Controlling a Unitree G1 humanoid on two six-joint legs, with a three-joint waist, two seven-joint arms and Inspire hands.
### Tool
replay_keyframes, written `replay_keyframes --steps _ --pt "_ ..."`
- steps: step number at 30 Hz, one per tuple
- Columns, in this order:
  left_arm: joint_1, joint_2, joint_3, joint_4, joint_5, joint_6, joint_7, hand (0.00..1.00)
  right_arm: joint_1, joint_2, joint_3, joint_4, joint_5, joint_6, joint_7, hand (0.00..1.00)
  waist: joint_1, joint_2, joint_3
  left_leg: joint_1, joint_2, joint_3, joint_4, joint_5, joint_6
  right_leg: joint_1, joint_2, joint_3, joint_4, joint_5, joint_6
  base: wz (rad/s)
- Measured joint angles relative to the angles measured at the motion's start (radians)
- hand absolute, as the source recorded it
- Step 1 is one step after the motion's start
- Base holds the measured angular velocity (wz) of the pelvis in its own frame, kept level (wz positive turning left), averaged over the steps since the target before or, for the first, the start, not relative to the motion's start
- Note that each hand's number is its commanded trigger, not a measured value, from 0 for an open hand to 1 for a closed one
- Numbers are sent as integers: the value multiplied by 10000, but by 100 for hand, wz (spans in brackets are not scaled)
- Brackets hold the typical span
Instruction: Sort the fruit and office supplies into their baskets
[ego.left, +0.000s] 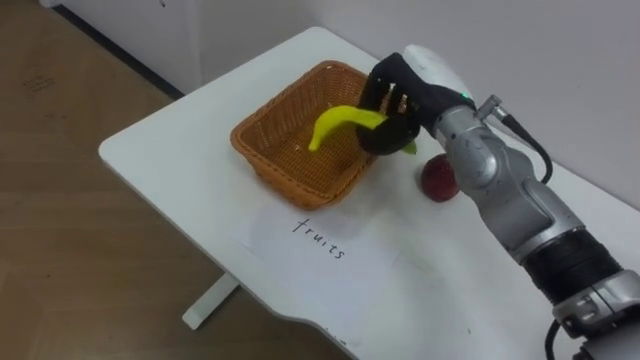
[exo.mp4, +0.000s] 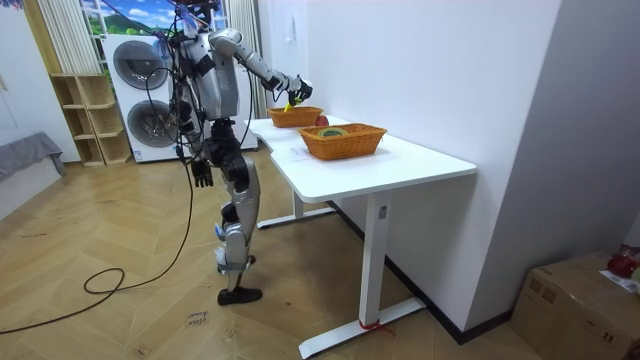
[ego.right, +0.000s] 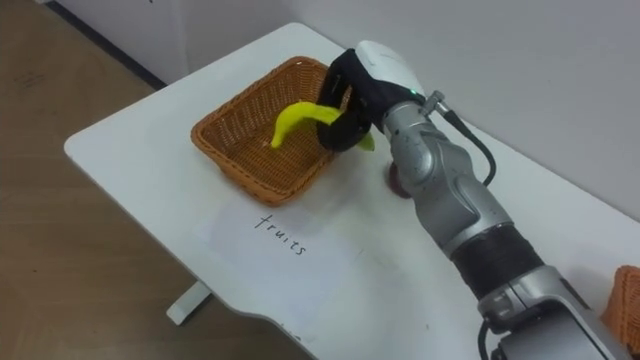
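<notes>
White table (ego.left: 180, 150) bears the fruit basket (ego.left: 300, 185); above its rim our right hand (ego.left: 400, 95) clamps the banana (ego.left: 335, 122), so next we should release.

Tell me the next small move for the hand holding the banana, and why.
Probably lower a little and open the right hand: its fingers curl round the banana, which hangs over the wicker basket. The apple lies on the table beside the basket.
</notes>
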Motion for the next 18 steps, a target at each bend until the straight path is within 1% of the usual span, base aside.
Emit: replay_keyframes --steps 5,7,8,9,10,11,14,18 --pt "10 6 1 0 1 49 0 0 -5 84 0 0 -5 3 -187 100 30 -1 -1 -5 -6 -10 4 1 2 6 -2 -11 0 0 0 0" --pt "1 -8 1 10 -3 59 0 0 -10 175 1 0 -8 4 -272 88 51 -5 -4 -4 -6 -18 6 2 2 5 -2 -16 0 -1 1 0" --pt "-19 -28 -1 8 -9 61 0 0 -11 231 1 0 -8 5 -305 76 92 -5 -4 -4 -6 -18 9 1 2 5 -2 -21 0 -1 1 0" --pt "-49 -51 -6 6 -8 61 1 0 -11 260 1 0 -7 5 -307 29 153 -4 -3 -4 -7 -18 11 1 2 4 -2 -25 0 -1 1 0" --pt "-65 -61 -7 6 -8 61 1 0 -11 268 1 1 -7 5 -308 21 188 -4 -3 -4 -8 -19 11 1 2 4 -2 -27 0 -1 1 0" --pt "-83 -75 -8 5 -8 61 1 0 -17 289 1 0 -7 5 -311 0 234 -5 -4 -5 -12 -34 14 1 2 10 -3 -40 0 -1 1 4" --pt "-58 -78 -7 6 -7 79 1 0 -121 430 1 2 -6 5 -316 0 239 -2 -1 -14 -19 -82 26 2 2 28 -3 -96 0 -1 1 5" --pt "-67 -88 -7 5 -7 86 0 0 -230 451 4 2 -5 1 -403 0 241 -1 -1 -53 -42 -145 64 1 2 41 -6 -141 0 -1 2 5"
